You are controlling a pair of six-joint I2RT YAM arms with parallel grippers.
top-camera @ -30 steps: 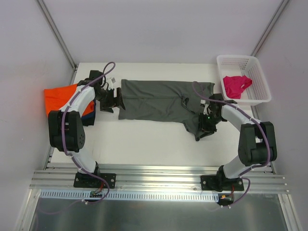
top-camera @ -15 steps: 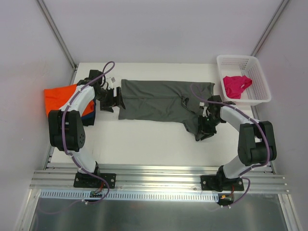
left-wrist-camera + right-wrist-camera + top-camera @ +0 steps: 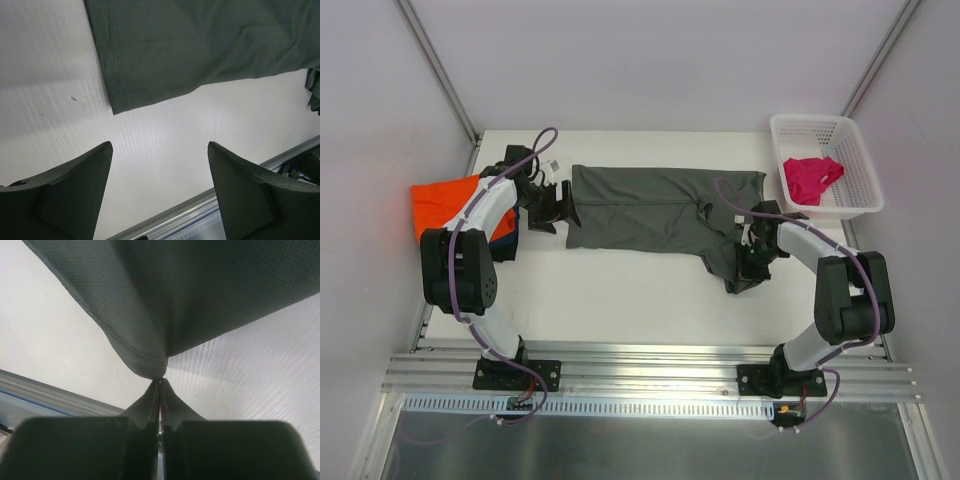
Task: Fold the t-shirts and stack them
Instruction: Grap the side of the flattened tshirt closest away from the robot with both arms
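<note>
The dark grey t-shirt [image 3: 650, 210] lies spread across the middle of the table. My left gripper [image 3: 558, 205] is open and empty just off the shirt's left hem; in the left wrist view the gripper [image 3: 159, 146] is over bare table below the hem corner [image 3: 120, 102]. My right gripper [image 3: 750, 255] is shut on the shirt's bunched right end; in the right wrist view the gripper [image 3: 160, 381] pinches a fold of the grey cloth [image 3: 200, 290]. The orange shirt [image 3: 445, 200] lies at the far left on a navy one [image 3: 505, 242]. The magenta shirt [image 3: 810, 178] is in the basket.
A white lattice basket [image 3: 865, 205] stands at the back right corner of the table. The aluminium rail [image 3: 650, 375] runs along the near edge. Grey walls close in the table on the left, back and right.
My right wrist has shifted slightly with the pinched cloth. The left arm and the rest of the shirt look unchanged.
</note>
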